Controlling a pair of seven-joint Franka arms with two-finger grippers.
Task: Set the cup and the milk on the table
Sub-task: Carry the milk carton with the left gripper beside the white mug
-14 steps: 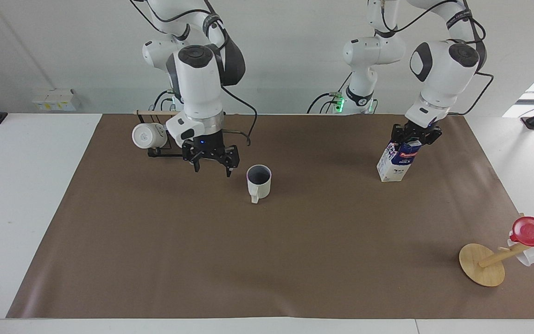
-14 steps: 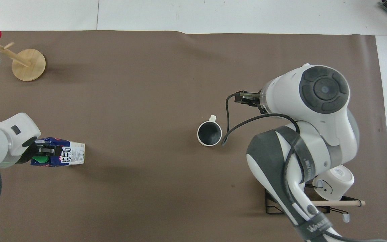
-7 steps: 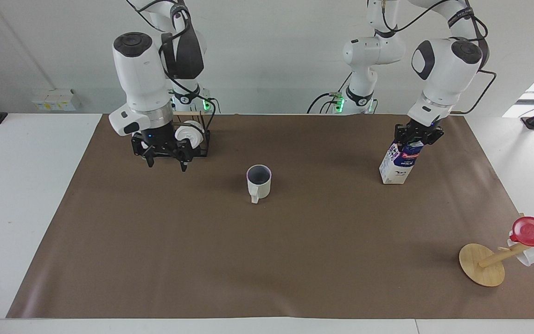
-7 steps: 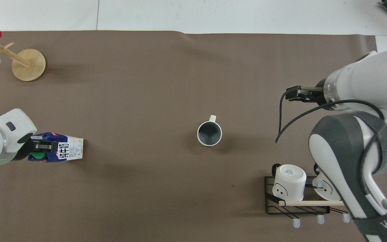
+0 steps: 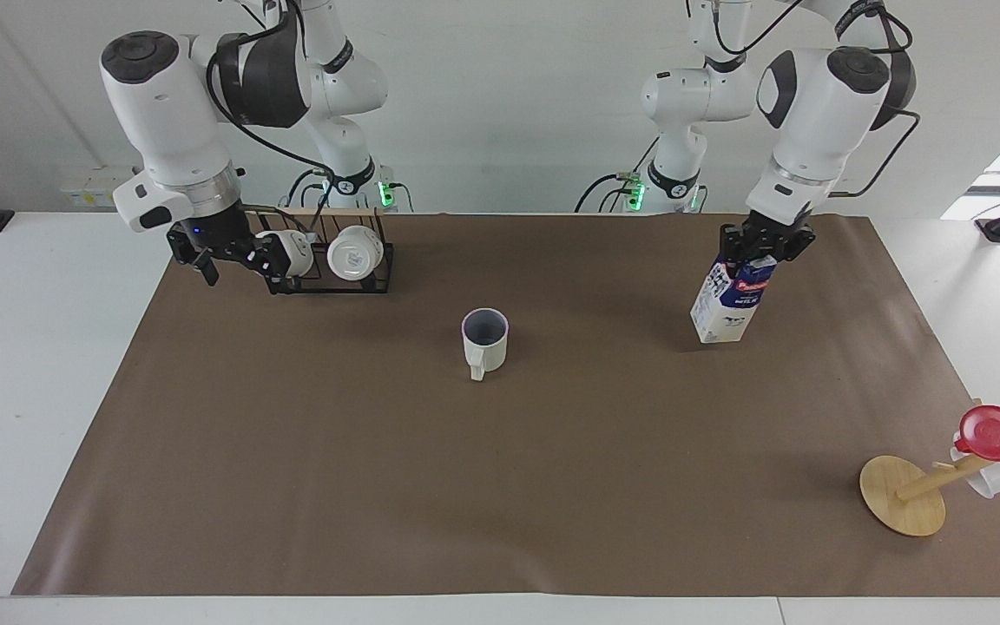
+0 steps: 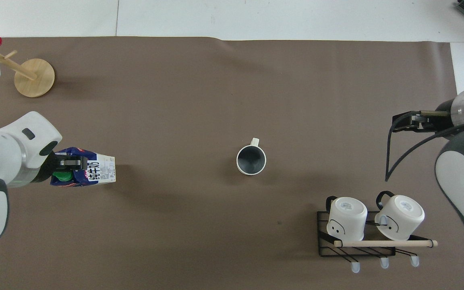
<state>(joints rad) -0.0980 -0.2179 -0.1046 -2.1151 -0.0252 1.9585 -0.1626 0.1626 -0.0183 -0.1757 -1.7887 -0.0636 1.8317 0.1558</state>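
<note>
The milk (image 5: 727,299) is gripped at its top by the left tool (image 5: 766,245), tilted over the desk (image 5: 552,486). The cup (image 5: 484,340) stands upright mid-desk. The right tool (image 5: 231,265) is held open over the desk.

Robotics lab, two arms (image 5: 179,113) bolted at paper-covered table (image 5: 500,486), bare white walls, trailing cables
</note>
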